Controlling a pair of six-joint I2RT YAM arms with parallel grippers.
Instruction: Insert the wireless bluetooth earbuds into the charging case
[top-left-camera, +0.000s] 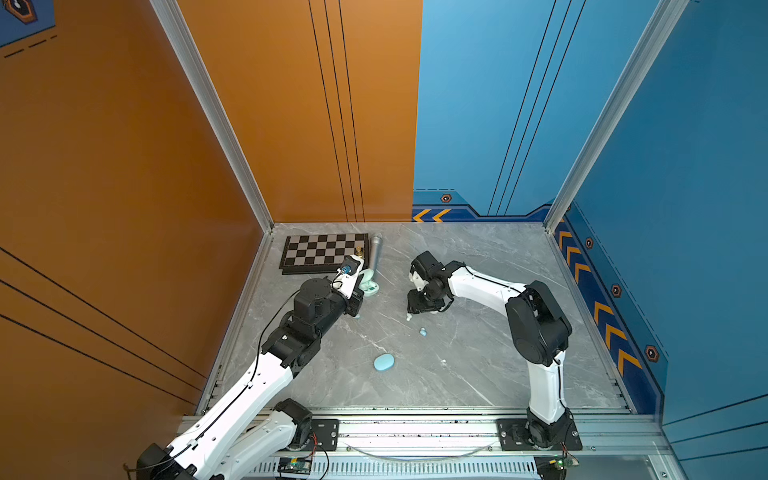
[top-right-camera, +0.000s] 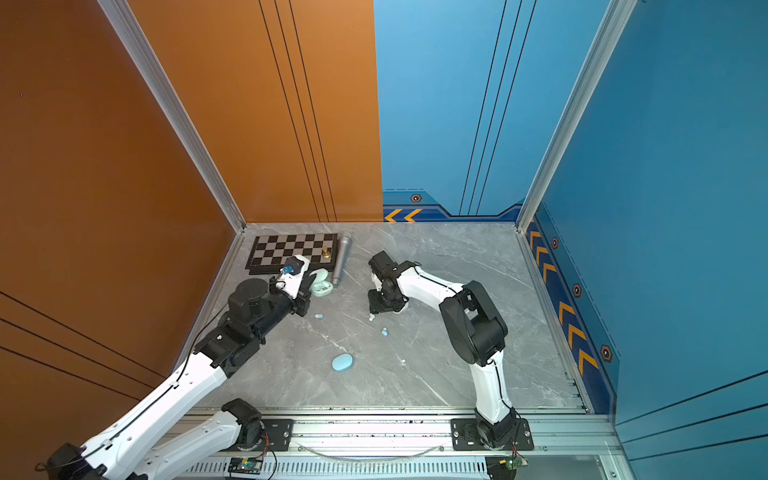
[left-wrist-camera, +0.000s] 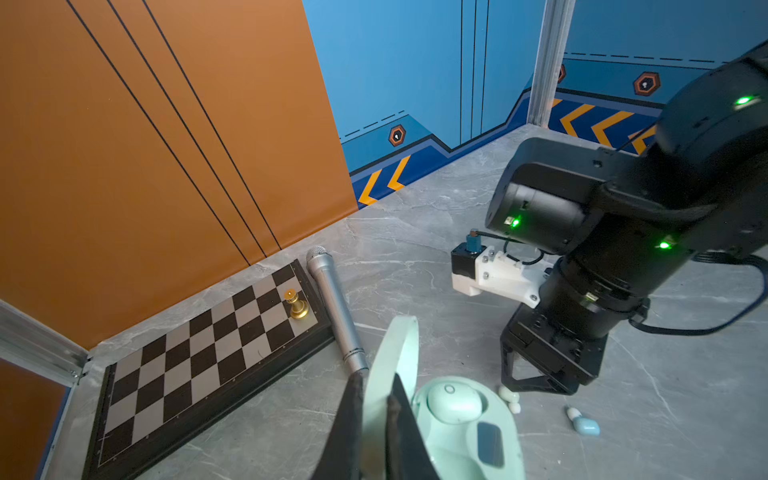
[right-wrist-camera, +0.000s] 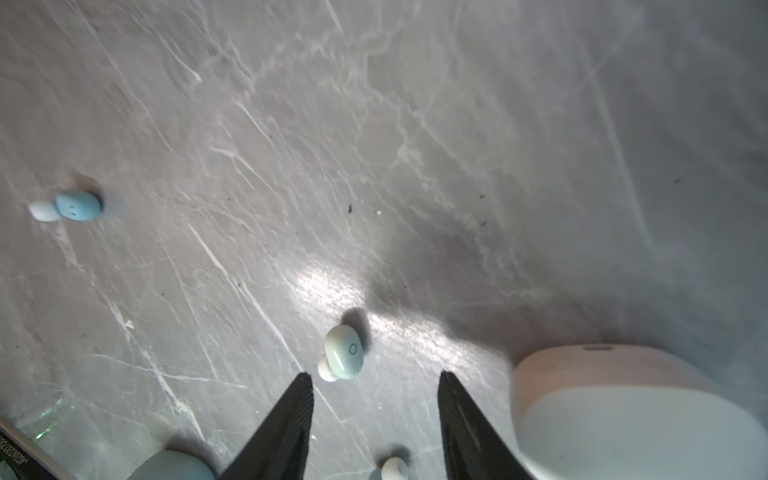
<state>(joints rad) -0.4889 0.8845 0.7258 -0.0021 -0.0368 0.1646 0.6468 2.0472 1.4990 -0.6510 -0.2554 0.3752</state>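
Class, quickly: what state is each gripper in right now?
Left gripper: closed on the green case lid.
Right gripper: open, empty, near a green earbud.

- The pale green case (left-wrist-camera: 451, 444) is held open above the table (left-wrist-camera: 415, 257), with its lid (left-wrist-camera: 399, 345) standing upright.
- One green earbud (left-wrist-camera: 455, 401) is resting in its socket beside a bare socket (left-wrist-camera: 490, 444).
- A second green earbud (right-wrist-camera: 343, 353) is lying loose on the table, near that case.
- A light blue earbud (right-wrist-camera: 77, 205) is lying on its side, well apart from it.
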